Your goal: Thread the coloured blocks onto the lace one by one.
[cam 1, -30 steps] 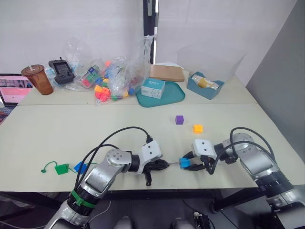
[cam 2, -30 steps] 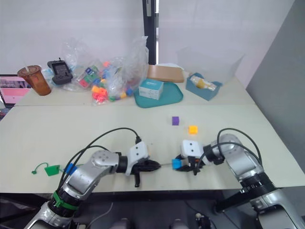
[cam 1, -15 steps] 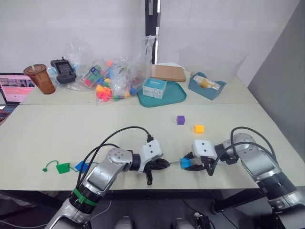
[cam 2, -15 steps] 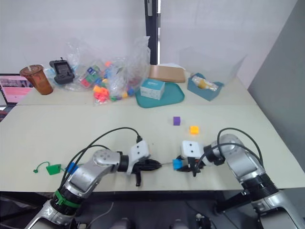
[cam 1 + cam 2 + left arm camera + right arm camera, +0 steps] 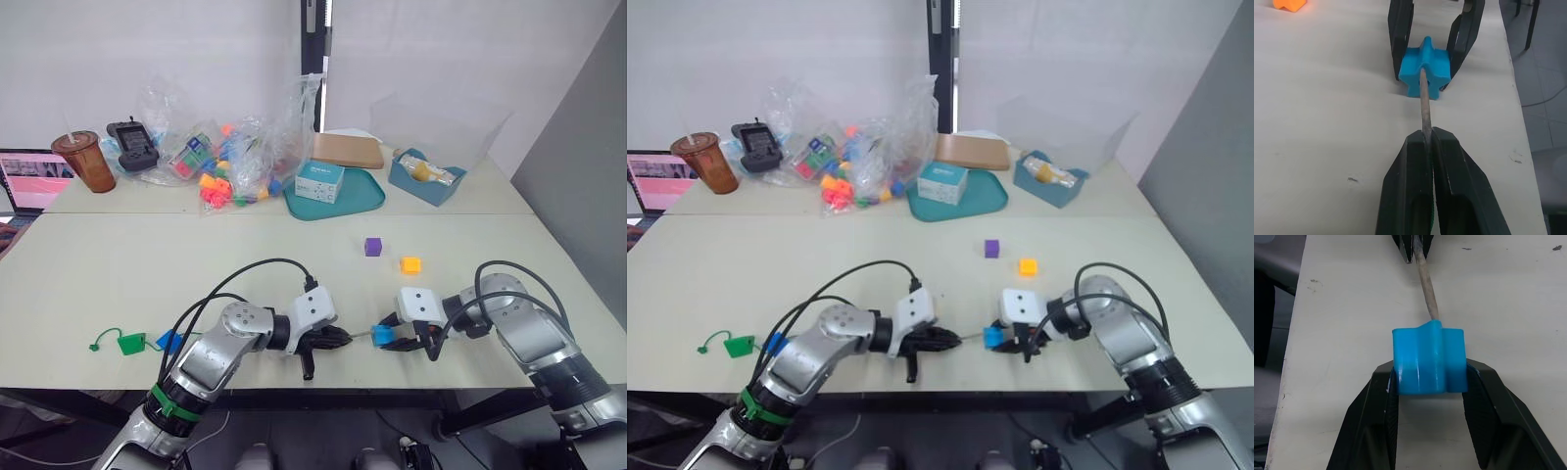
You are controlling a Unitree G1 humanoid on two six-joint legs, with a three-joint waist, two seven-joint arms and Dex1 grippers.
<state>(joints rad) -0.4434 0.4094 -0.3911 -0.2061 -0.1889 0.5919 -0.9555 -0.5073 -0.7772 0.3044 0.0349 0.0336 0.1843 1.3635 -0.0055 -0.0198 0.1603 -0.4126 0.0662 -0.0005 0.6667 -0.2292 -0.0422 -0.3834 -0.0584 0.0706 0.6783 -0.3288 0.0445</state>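
My right gripper (image 5: 1429, 374) is shut on a blue block (image 5: 1429, 360) just above the table's front edge. My left gripper (image 5: 1426, 139) is shut on the stiff tip of the lace (image 5: 1424, 105), and that tip reaches to the face of the blue block (image 5: 382, 336), just over the hole. A purple block (image 5: 372, 247) and an orange-yellow block (image 5: 410, 264) lie loose on the table behind the right gripper. At the front left, a green block (image 5: 128, 344) and a second blue block (image 5: 168, 342) sit close together, with the lace's green end (image 5: 94, 346) trailing beyond them.
At the back stand a bag of multicoloured toy pieces (image 5: 230, 162), a teal tray (image 5: 333, 196) with a small box, a blue holder (image 5: 423, 176), a brown cup (image 5: 88, 162) and a laptop (image 5: 24, 181). The table's front edge runs right below both grippers.
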